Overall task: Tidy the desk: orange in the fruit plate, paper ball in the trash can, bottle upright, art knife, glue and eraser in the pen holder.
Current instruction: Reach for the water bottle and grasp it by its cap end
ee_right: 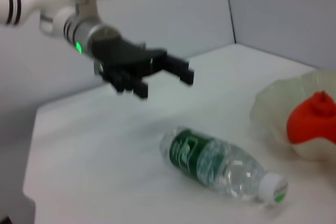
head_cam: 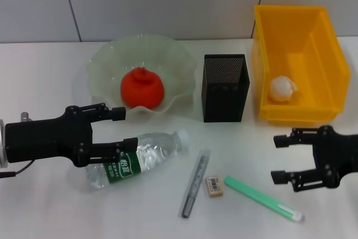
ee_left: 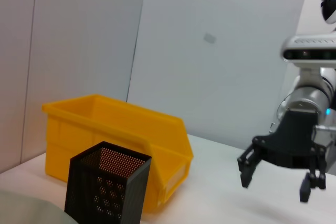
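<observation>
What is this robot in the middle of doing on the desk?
It is tidying. The orange already sits in the fruit plate and the paper ball in the trash can. The open left claw hovers by the lying bottle. The open right claw waits near the glue.

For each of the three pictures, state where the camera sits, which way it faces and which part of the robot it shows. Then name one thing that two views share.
Head: above, looking forward and down at the desk; left gripper and right gripper both show, open.
Left wrist: low, facing across the desk at the pen holder, the trash can and the right gripper.
Right wrist: facing across at the left gripper, above the lying bottle.
Shared: the head and right wrist views show the bottle and the orange.
</observation>
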{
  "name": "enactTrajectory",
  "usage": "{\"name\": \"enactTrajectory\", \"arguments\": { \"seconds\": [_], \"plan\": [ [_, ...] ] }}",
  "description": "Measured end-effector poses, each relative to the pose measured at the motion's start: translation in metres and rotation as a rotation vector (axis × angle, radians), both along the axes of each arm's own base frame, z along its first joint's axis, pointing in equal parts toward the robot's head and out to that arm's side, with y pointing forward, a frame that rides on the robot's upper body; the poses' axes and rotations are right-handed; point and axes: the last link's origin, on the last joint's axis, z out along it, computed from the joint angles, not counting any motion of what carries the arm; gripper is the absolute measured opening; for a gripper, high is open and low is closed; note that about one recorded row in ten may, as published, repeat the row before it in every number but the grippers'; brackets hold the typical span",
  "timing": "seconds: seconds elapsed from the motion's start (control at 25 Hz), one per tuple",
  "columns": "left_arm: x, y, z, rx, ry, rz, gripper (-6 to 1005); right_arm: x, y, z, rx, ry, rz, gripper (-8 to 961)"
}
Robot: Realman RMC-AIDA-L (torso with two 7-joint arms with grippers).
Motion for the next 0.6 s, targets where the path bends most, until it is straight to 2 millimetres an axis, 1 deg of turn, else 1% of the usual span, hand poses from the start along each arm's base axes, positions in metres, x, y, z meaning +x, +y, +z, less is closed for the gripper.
{"name": "enactTrajectory", "arguments": {
  "seconds": [0.16,0.24,0.32,0.48,0.6],
  "plan": [
    [0.0,0.0,-0.001,0.003,0.0,0.003,785,0.004,-0.005,-0.004,0.031,-0.015,0.018,834],
    [0.005,0.003,0.0,0.007,-0.005,-0.005,785,0.005,-0.006,-0.004,0.035,-0.013,0.018,834],
    [0.018,0.011,0.004,0.01,-0.02,-0.029,785,0.006,-0.005,-0.003,0.044,-0.008,0.007,835],
    [0.057,0.034,0.015,-0.004,-0.02,-0.087,785,0.008,-0.005,-0.003,0.052,-0.011,-0.002,834],
    [0.084,0.052,0.019,-0.046,0.045,-0.089,785,0.01,-0.005,-0.001,0.067,-0.013,-0.012,833]
  ]
}}
